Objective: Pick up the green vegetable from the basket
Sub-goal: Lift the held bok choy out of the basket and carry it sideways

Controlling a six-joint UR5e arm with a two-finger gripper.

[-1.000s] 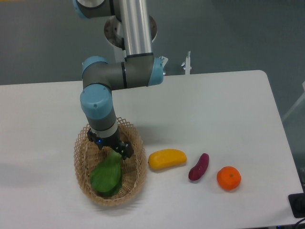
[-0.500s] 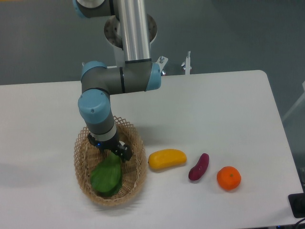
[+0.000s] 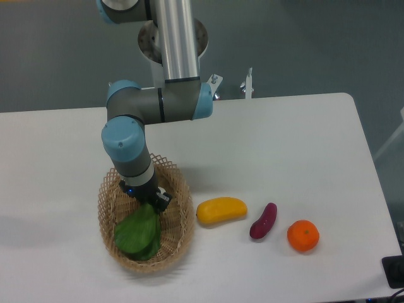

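Note:
The green vegetable (image 3: 137, 233) lies in the light tan wicker basket (image 3: 185, 201) at the front left of the table. Its broad leaves point to the front left and its narrow stem end runs up under the gripper. My gripper (image 3: 147, 202) points down into the basket at the stem end, with its jaws drawn in on the stem. The fingertips are partly hidden by the gripper body and the leaves. The vegetable still rests on the basket floor.
A yellow oblong fruit (image 3: 221, 210) lies just right of the basket. A purple vegetable (image 3: 263, 221) and an orange (image 3: 303, 235) lie further right. The arm's mount (image 3: 172, 38) stands behind the table's back edge.
The gripper has sunk a little and moved slightly left onto the stem end. Its jaws have narrowed. The vegetable's leaves have swung to the left in the basket.

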